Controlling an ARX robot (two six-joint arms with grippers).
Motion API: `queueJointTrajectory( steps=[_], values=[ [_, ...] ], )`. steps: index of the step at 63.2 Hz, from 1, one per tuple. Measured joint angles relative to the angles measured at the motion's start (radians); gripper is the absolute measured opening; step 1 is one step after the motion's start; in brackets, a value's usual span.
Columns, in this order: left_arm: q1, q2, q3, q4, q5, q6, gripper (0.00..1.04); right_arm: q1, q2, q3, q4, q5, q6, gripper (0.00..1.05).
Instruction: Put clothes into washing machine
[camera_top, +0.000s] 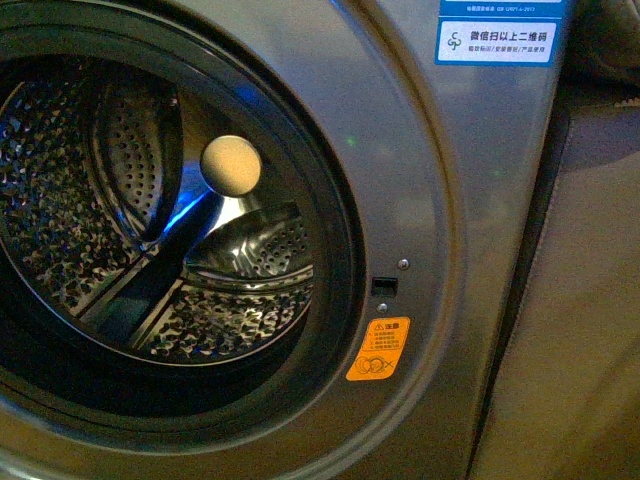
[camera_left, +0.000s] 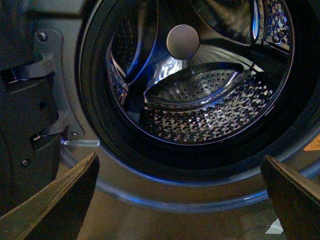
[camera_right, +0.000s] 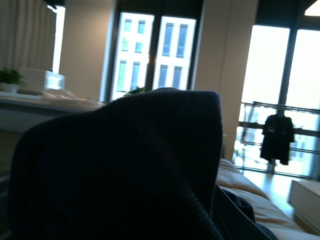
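Tall bright windows (camera_right: 150, 55) are seen behind the clothes (camera_right: 125, 170), a dark navy knitted heap draped across the right wrist camera, so it cannot be told whether the right gripper is clamped on it. The grey washing machine (camera_top: 440, 200) is shown with its round port uncovered and no cloth in its perforated drum (camera_left: 210, 115), while the left gripper (camera_left: 179, 162) is held spread wide, carrying nothing, near the lower rim. The garment is best carried through the middle of the port and released deep in the drum, with trailing folds kept off the dark door seal (camera_top: 338, 250).
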Motion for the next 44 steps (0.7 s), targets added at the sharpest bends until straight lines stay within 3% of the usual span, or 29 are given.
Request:
queueJointTrajectory(
  steps=[27,44],
  values=[
    [0.000,0.000,0.000,0.000,0.000,0.000,0.98,0.713,0.157,0.492,-0.636,0.294,-0.198,0.09],
    [0.000,0.000,0.000,0.000,0.000,0.000,0.98,1.026,0.271,0.641,-0.781,0.417,-0.232,0.09]
  ],
)
